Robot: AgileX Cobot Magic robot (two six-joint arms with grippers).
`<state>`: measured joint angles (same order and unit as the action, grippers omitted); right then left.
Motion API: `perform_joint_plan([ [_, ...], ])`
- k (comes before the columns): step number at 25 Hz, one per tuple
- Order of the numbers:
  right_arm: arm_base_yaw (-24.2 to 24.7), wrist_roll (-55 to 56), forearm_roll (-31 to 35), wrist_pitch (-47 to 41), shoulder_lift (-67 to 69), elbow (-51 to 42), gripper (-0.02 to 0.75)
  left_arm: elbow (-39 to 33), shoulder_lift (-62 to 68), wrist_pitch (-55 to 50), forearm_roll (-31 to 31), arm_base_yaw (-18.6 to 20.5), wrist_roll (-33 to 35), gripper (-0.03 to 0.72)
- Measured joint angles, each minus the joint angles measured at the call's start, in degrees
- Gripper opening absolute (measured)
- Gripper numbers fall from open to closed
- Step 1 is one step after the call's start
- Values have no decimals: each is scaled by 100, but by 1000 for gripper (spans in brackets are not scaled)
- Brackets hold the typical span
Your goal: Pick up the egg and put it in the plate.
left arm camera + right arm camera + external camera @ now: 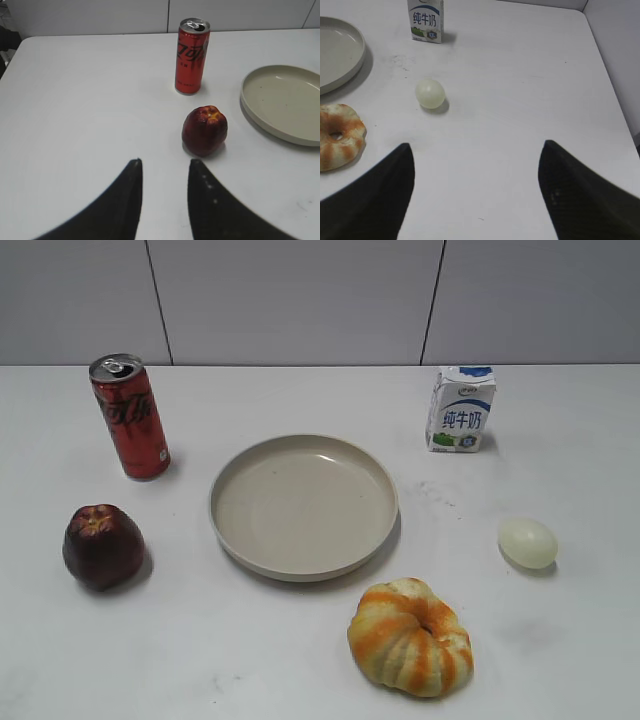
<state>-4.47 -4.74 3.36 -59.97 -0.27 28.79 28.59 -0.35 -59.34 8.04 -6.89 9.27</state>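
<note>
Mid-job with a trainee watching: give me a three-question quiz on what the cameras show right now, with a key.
1. True or false: the egg already lies in the plate.
2. Which gripper has the egg ahead of it: A) left gripper B) right gripper?
3. Fill in: the thing standing beyond the apple in the left wrist view is a red ____.

Key: 1. False, it rests on the table right of the plate. 2. B; that gripper is wide open, the egg ahead and left of centre. 3. Can.
</note>
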Motion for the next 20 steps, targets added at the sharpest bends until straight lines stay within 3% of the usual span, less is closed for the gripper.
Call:
perform_joint_plan([
  [15,0,4,-26,35,30,6,584,0,0,0,0,0,0,230],
  [20,0,10,-209,766,730,120,584,0,0,0,0,0,0,230],
])
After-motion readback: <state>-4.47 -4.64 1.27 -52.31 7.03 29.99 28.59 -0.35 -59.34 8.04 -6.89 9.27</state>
